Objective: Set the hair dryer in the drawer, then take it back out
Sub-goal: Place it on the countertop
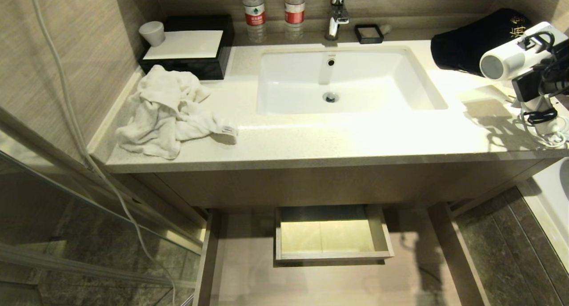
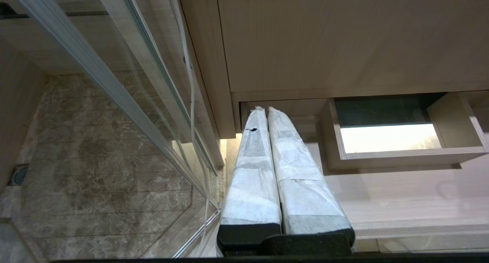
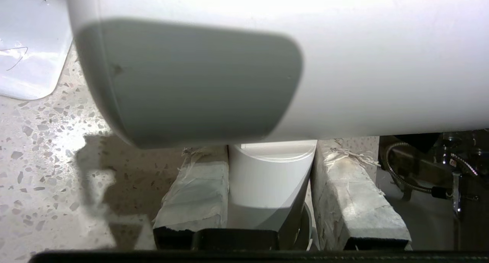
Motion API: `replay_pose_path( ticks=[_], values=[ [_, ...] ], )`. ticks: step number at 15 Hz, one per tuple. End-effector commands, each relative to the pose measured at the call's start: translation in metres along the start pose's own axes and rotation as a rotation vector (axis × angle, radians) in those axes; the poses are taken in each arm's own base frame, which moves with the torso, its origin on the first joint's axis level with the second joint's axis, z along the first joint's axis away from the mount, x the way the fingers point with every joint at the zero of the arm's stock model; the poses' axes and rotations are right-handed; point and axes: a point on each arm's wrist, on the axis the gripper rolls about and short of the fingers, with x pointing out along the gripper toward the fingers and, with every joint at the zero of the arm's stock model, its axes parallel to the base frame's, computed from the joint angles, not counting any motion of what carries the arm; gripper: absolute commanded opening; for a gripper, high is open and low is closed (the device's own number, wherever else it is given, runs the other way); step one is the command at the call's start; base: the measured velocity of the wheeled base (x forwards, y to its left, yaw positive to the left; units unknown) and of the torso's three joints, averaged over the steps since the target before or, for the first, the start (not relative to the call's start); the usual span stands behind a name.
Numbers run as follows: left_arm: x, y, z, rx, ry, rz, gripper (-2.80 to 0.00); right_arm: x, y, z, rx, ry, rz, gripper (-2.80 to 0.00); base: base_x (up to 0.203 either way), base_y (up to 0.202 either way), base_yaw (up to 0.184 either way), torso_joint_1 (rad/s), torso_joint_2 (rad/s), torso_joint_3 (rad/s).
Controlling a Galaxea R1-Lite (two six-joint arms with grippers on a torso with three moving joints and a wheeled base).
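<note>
White hair dryer [image 1: 504, 59] clamped in right gripper [image 3: 270, 186], one open drawer [image 1: 331, 235], two bottles [image 1: 254, 12]

One hair dryer [image 1: 511, 59]. One open drawer [image 1: 231, 270] under the desk [image 1: 355, 141]. Two bottles [image 1: 254, 12] with red labels by the wall. One sink [image 1: 342, 81], one tap [image 1: 338, 12], one crumpled white towel [image 1: 166, 108], one black box [image 1: 186, 48], one grey cup [image 1: 152, 32], one black bag [image 1: 471, 41], one small black dish [image 1: 368, 33].
</note>
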Motion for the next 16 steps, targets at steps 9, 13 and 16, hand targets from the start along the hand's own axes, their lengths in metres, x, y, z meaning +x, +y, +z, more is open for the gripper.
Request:
replay_pose_path(
  ticks=[9,13,16],
  values=[
    [0.0,0.0,0.0,0.0,0.003,0.0,-2.8,0.028,0.009,-0.019,-0.085,0.025,0.019,0.0,0.0,0.0,0.0,0.0,0.0,0.0],
    [0.0,0.0,0.0,0.0,0.002,0.0,-2.8,0.022,0.005,-0.011,-0.094,-0.013,-0.009,0.0,0.0,0.0,0.0,0.0,0.0,0.0],
    [0.0,0.0,0.0,0.0,0.002,0.0,-2.8,-0.005,-0.001,0.004,-0.055,-0.072,0.0,0.0,0.0,0.0,0.0,0.0,0.0,0.0]
  ],
)
